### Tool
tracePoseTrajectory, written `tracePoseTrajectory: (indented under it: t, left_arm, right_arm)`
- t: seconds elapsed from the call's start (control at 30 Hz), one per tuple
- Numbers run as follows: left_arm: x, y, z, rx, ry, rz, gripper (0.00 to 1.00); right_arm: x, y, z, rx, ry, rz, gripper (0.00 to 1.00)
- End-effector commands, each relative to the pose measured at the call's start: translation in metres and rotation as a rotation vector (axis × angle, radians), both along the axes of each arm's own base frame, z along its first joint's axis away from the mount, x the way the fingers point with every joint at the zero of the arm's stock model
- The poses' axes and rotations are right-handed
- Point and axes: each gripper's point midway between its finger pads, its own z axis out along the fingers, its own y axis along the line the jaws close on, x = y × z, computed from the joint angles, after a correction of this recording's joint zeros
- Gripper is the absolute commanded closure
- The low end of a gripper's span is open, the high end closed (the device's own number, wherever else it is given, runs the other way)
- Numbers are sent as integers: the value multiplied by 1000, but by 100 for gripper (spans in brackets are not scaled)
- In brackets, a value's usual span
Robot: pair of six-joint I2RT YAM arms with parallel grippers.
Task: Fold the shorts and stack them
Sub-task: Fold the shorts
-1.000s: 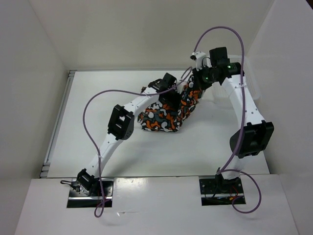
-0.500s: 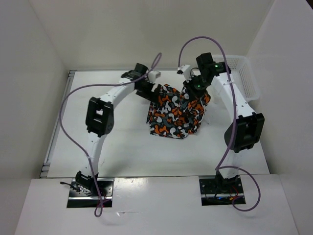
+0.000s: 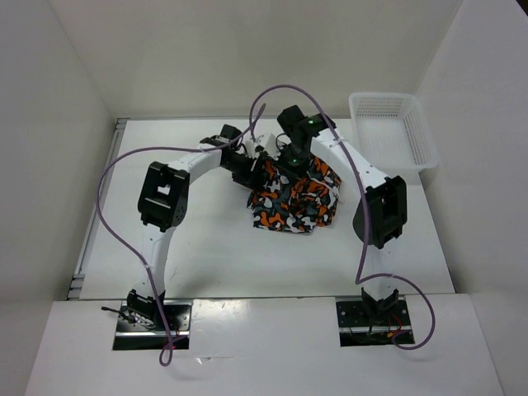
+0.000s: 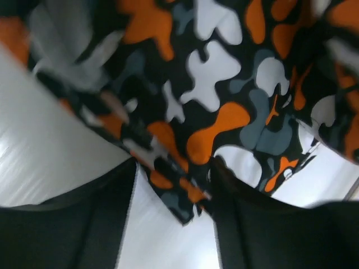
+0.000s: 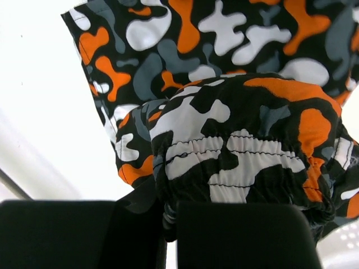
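The shorts (image 3: 293,202), in an orange, grey, white and black blotch print, lie bunched on the white table near its middle. My left gripper (image 3: 252,169) is at their far left edge. In the left wrist view its fingers stand apart (image 4: 174,196), with a loose corner of the shorts (image 4: 219,95) hanging between them and touching the right finger. My right gripper (image 3: 289,161) is over the shorts' far edge. In the right wrist view it (image 5: 170,216) is shut on the elastic waistband of the shorts (image 5: 241,140), which is bunched over the fingers.
A white plastic mesh basket (image 3: 388,128) stands at the back right by the right wall. White walls close in the table (image 3: 206,247) at the left, back and right. Purple cables loop above both arms.
My right arm has swung left, carrying the waistband over the shorts and uncovering the basket. My left gripper has come down right to the shorts' edge, and its fingers now stand less far apart.
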Motion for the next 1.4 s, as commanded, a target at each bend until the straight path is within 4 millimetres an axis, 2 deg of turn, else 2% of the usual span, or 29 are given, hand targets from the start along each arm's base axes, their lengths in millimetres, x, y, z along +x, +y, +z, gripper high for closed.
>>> tracePoseTrajectory:
  t: [0.0, 0.03, 0.07, 0.13, 0.2, 0.23, 0.3, 0.33, 0.37, 0.43, 0.53, 0.6, 0.63, 0.73, 0.77, 0.8, 0.83, 0.87, 0.93, 0.97, 1.0, 1.03, 1.07, 1.1, 1.13, 1.17, 1.23, 1.3, 1.37]
  left_arm:
    - [-25, -8, -48, -20, 143, -50, 40]
    - [-24, -9, -48, -23, 135, -51, 47]
    - [-24, -10, -47, -31, 138, -54, 49]
    - [-27, -12, -46, -53, 144, -63, 49]
    - [-30, -13, -48, -64, 151, -68, 49]
    - [-33, -13, -50, -69, 162, -71, 49]
    - [-33, -13, -50, -69, 163, -71, 47]
    - [-33, -13, -50, -69, 163, -71, 46]
    - [-29, -8, -51, -62, 159, -57, 44]
    - [-28, -4, -53, -63, 159, -48, 43]
    - [-17, 14, -54, -55, 154, -4, 39]
    - [-8, 31, -52, -27, 142, 40, 38]
    - [-1, 37, -41, -25, 121, 55, 36]
    - [12, 71, -21, 15, 91, 136, 33]
    - [22, 90, -14, 27, 74, 180, 30]
    - [27, 104, -5, 58, 49, 214, 29]
    - [30, 114, 2, 71, 45, 238, 29]
    - [39, 122, 14, 74, 16, 258, 28]
    - [45, 126, 37, 67, -15, 269, 25]
    - [49, 125, 47, 55, -30, 265, 23]
    - [52, 106, 68, 35, -68, 228, 21]
    - [52, 92, 79, 17, -85, 199, 16]
    - [51, 77, 87, 2, -106, 168, 14]
    - [42, 50, 92, -3, -113, 113, 12]
    - [39, 35, 100, -21, -129, 81, 10]
    - [34, 24, 95, -20, -120, 58, 9]
    - [32, 7, 80, 18, -122, 34, 7]
    - [36, 8, 73, 30, -118, 39, 7]
    - [29, 14, 59, 35, -68, 42, 10]
  right_arm:
    - [4, 19, 11, -19, -67, 68, 100]
    - [3, 22, 5, -33, -58, 77, 100]
    - [5, 29, 2, -31, -62, 89, 100]
    - [2, 40, -3, -41, -67, 112, 100]
    - [10, 51, -3, -35, -110, 105, 99]
    - [9, 60, -2, -30, -116, 121, 86]
    - [13, 71, 0, -13, -140, 101, 71]
    - [16, 83, 7, 12, -166, 103, 51]
    - [20, 87, 12, 31, -182, 87, 45]
    - [23, 105, 35, 111, -226, 73, 38]
    - [20, 123, 84, 251, -289, 56, 38]
    - [22, 126, 106, 307, -334, 32, 38]
    - [20, 122, 122, 328, -367, 17, 41]
    - [18, 99, 108, 243, -396, -22, 47]
    - [11, 82, 95, 202, -379, -33, 56]
    - [9, 77, 90, 192, -388, -42, 65]
    - [12, 62, 85, 161, -405, -75, 74]
    - [5, 46, 69, 128, -389, -94, 85]
    - [7, 38, 60, 135, -409, -135, 88]
    - [4, 29, 43, 110, -387, -155, 87]
    - [3, 29, 41, 120, -390, -165, 80]
    - [5, 30, 37, 127, -399, -166, 71]
    - [0, 27, 19, 105, -373, -163, 64]
    - [-2, 25, 17, 109, -378, -164, 58]
    - [3, 25, 18, 116, -417, -162, 56]
    - [-1, 18, 5, 86, -416, -149, 56]
    - [-3, 15, -6, 72, -426, -119, 56]
    - [-7, 23, -9, 91, -416, -84, 56]
    - [-12, 34, -8, 120, -409, -46, 56]
